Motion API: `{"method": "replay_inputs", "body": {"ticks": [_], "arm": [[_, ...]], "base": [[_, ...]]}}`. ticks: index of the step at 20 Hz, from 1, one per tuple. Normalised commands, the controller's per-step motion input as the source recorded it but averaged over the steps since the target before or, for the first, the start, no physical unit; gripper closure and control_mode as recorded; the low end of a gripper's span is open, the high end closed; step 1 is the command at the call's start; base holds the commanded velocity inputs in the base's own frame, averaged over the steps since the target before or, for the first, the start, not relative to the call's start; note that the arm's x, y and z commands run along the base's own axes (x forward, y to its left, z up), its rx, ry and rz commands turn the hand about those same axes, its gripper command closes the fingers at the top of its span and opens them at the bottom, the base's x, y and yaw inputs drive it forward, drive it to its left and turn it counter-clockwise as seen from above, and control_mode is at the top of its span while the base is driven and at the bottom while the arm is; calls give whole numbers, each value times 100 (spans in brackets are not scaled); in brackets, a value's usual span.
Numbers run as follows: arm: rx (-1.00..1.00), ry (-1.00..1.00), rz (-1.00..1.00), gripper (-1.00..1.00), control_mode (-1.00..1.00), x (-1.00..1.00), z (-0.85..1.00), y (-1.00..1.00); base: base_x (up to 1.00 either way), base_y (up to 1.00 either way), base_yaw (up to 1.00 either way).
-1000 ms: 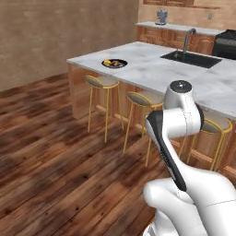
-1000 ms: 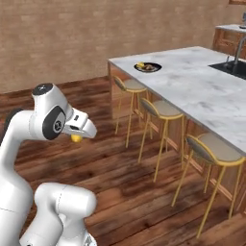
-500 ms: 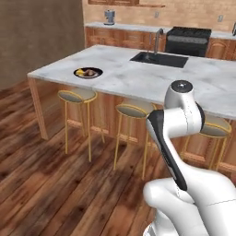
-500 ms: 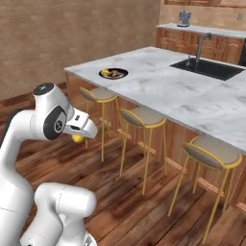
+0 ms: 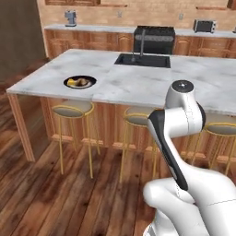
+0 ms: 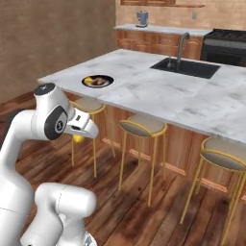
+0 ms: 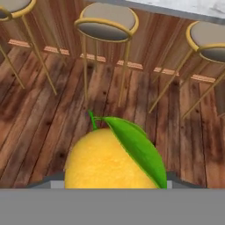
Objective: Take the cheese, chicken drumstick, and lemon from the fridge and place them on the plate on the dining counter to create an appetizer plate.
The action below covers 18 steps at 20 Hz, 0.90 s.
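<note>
Wooden floorboards and three stools (image 7: pixel 107 26) spread below my gripper (image 6: pixel 78 138), whose fingers are clamped on the lemon (image 7: pixel 113 159) with its green leaf, while the plate (image 5: pixel 79 82) sits on the marble dining counter (image 5: pixel 138 83) ahead, already carrying food.

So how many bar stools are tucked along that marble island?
3, going by the hand view: left stool, middle stool, right stool, lined up along the dining counter. In the left base view the arm covers part of the row, so more may be hidden.
</note>
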Motion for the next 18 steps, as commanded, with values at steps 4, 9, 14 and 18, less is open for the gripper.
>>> {"method": "replay_inputs", "body": {"ticks": [4,9,14,18], "arm": [[0,0,0,100,100,0,0,0],[0,0,0,100,100,0,0,0],[0,0,0,100,100,0,0,0],[0,0,0,100,100,0,0,0]], "base": [[79,100,-38],[91,100,-37],[96,100,-35],[87,100,-34]]}}
